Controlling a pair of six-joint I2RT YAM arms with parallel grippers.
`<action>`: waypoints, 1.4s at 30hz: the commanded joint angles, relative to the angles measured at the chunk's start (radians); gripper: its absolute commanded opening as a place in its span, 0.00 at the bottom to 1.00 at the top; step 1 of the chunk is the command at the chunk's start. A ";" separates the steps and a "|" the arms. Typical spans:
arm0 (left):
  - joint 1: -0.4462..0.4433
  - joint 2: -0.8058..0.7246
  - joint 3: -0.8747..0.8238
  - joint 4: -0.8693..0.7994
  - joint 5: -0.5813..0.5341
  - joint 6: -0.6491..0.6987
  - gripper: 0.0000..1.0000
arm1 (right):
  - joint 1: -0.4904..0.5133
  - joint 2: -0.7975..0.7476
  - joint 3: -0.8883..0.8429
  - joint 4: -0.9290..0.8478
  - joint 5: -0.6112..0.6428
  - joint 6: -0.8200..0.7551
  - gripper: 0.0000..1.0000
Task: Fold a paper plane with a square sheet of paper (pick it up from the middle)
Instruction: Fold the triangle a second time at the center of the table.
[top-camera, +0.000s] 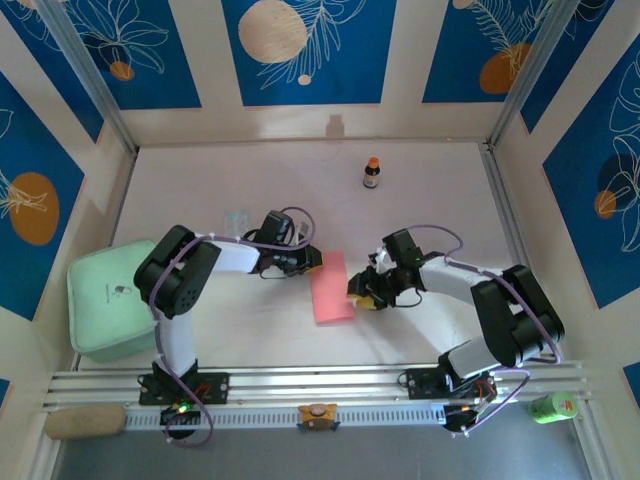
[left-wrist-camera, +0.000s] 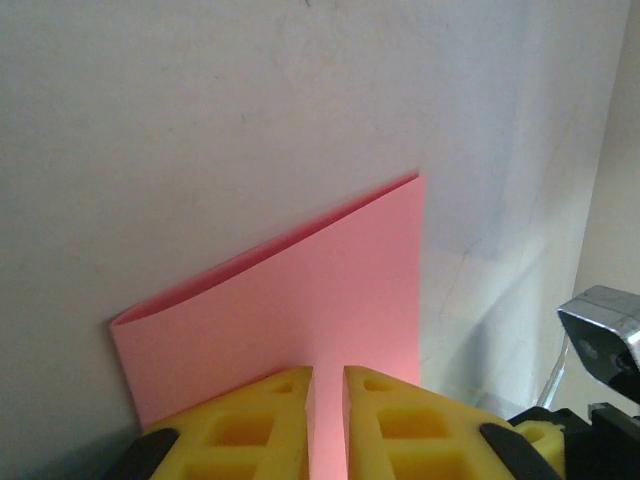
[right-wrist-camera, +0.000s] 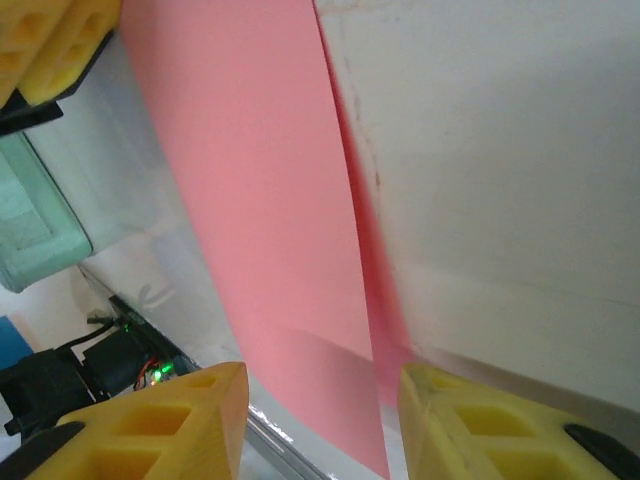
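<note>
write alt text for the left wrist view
A pink sheet of paper, folded in half with its layers slightly parted along the far edge, lies on a white table. The left gripper holds its yellow fingers slightly apart at the sheet's near edge at the bottom of the frame.

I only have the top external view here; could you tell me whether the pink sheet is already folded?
Observer: Yes. In the left wrist view the square sheet of paper lies doubled, two layers parted slightly along the far edge.
Operator: Thanks. How does the left gripper stand?
Observer: The left gripper is nearly closed at the sheet's near edge, pink showing in the slit.
Operator: And the right one?
Observer: The right gripper is partly open, the sheet's edge running between its fingers.
</note>
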 joint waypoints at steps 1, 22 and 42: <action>0.007 0.024 -0.018 -0.047 -0.008 0.001 0.17 | 0.019 0.042 0.011 0.013 -0.078 0.005 0.44; 0.007 0.006 -0.016 -0.004 0.020 -0.017 0.20 | -0.023 0.118 0.043 0.187 -0.155 0.009 0.28; 0.002 -0.284 -0.047 -0.056 -0.070 0.071 0.52 | -0.068 0.173 0.054 0.238 -0.179 0.006 0.04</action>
